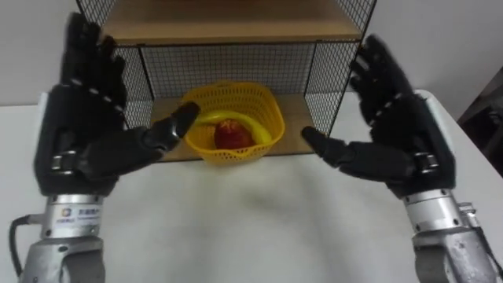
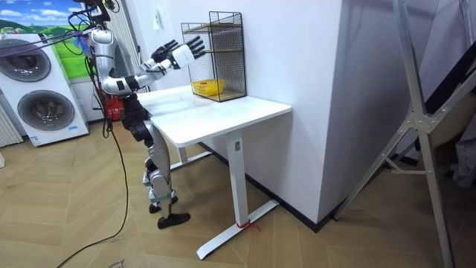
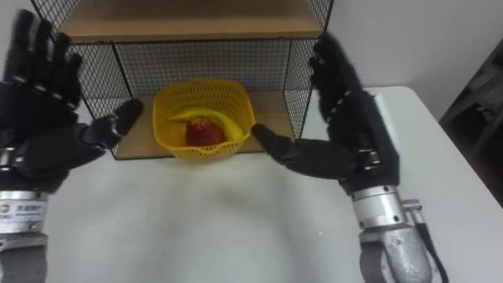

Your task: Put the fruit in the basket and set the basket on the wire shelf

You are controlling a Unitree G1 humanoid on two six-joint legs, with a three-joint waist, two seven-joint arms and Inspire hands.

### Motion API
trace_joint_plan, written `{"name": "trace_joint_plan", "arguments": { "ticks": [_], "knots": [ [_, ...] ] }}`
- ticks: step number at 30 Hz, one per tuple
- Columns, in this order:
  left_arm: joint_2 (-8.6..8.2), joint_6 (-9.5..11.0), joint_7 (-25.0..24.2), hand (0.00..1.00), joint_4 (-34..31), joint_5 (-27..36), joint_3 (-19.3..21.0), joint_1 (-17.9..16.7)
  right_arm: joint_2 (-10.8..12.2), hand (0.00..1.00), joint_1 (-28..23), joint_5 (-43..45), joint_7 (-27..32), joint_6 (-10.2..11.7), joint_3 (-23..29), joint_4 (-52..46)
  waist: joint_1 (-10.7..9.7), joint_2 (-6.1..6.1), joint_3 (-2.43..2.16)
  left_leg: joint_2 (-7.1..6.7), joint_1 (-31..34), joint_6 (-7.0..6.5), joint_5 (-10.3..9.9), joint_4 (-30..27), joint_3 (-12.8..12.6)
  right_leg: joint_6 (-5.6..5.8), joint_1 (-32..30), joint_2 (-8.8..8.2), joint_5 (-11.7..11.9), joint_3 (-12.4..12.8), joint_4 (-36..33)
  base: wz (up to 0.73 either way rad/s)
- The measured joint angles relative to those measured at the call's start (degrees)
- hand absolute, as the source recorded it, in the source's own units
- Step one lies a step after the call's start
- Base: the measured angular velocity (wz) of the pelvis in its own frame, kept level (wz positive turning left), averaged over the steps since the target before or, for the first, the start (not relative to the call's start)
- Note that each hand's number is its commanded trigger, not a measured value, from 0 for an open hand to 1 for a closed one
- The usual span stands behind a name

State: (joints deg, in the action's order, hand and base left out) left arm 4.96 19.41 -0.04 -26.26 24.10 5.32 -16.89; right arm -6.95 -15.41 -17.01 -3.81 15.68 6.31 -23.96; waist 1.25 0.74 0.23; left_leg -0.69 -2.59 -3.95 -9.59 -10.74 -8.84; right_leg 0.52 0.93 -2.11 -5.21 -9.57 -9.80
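Fingers (image 1: 85, 49) spread, left hand (image 1: 78, 141), right hand (image 1: 397, 137), basket (image 1: 273, 110) (fruit (image 1: 233, 135) inside) on wire shelf (image 1: 330, 71)

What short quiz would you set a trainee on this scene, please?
1. True or false: the yellow basket stands on the lower board of the wire shelf.
2. What lies in the basket? A) a banana and a red fruit; B) one orange; C) nothing.
3. Fill in: the left hand and the right hand, held up on either side of the basket, both have their fingers ___ (open or shut).

Key: 1 true. 2 A. 3 open; neither hand grips the basket.
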Motion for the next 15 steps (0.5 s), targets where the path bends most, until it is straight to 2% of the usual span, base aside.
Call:
{"name": "trace_joint_plan", "arguments": {
  "ticks": [3,5,7,8,10,11,13,14,15],
  "knots": [
    [-0.19,1.86,6.43,0.0,-2.11,-6.25,4.2,0.42,-0.12,0.0,0.04,6.13,6.01,3.37,5.5,-2.54,0.08,-0.02,-0.01,0.0,-0.05,0.0,0.0,-0.04,0.09,-0.01,0.04,0.03,0.0,-0.04,0.02,0.0],
    [-0.16,3.44,10.0,0.0,-3.34,-9.45,7.72,1.03,-0.46,0.0,0.12,8.48,10.23,4.81,9.4,-3.66,0.55,-0.13,-0.2,0.01,-0.13,0.01,-0.01,-0.01,0.03,-0.01,0.07,0.02,0.0,0.0,-0.05,0.0],
    [0.01,5.07,16.04,0.0,-6.0,-14.21,13.41,1.2,-1.35,0.0,0.19,10.93,16.58,6.81,15.68,-4.08,1.08,-0.29,-0.43,0.0,0.02,0.18,-0.11,-0.01,0.06,0.14,0.01,0.0,-0.11,-0.04,-0.08,0.0],
    [0.21,5.46,17.37,0.0,-6.59,-15.3,15.37,1.23,-2.08,0.0,0.23,11.14,18.3,6.82,17.31,-4.34,1.17,-0.44,-0.53,0.0,0.01,0.18,-0.13,-0.04,0.05,0.23,-0.11,-0.02,-0.2,-0.19,-0.13,0.0],
    [2.48,7.21,24.43,0.0,-8.04,-16.7,23.5,1.64,-7.34,0.0,1.67,13.14,25.93,7.09,24.69,-4.38,1.4,-1.21,-1.07,-0.05,0.29,0.17,-0.15,-0.06,0.04,0.34,-0.85,-0.1,-0.43,-0.19,-0.4,0.0],
    [3.56,7.41,26.11,0.0,-8.11,-16.84,25.64,1.88,-9.25,0.0,2.09,13.17,27.75,7.31,26.54,-4.21,1.56,-1.39,-1.06,-0.06,0.27,0.17,-0.15,-0.06,0.02,0.34,-0.95,-0.12,-0.56,-0.15,-0.69,0.0],
    [8.99,7.99,32.21,0.0,-8.04,-16.71,34.51,2.69,-15.16,0.0,3.9,13.12,34.69,8.28,34.05,-3.29,1.74,-1.56,-1.06,-0.11,0.37,0.26,-0.21,-0.26,0.15,0.31,-1.58,-0.36,-1.41,-0.2,-2.04,0.04],
    [10.39,8.03,33.66,0.0,-8.04,-16.52,37.01,2.95,-16.45,0.0,4.38,13.09,36.46,8.64,35.95,-2.82,1.92,-1.37,-0.96,-0.11,0.45,0.31,-0.26,-0.4,0.18,0.24,-1.74,-0.41,-1.63,-0.28,-2.39,0.03],
    [12.89,8.33,36.39,0.0,-7.97,-15.66,41.4,3.72,-19.38,0.0,5.64,13.17,40.17,9.45,39.23,-0.57,2.09,-1.17,-0.85,-0.1,0.48,0.38,-0.48,-0.71,0.24,0.19,-1.91,-0.54,-2.13,-0.34,-3.15,0.05]
  ]
}}
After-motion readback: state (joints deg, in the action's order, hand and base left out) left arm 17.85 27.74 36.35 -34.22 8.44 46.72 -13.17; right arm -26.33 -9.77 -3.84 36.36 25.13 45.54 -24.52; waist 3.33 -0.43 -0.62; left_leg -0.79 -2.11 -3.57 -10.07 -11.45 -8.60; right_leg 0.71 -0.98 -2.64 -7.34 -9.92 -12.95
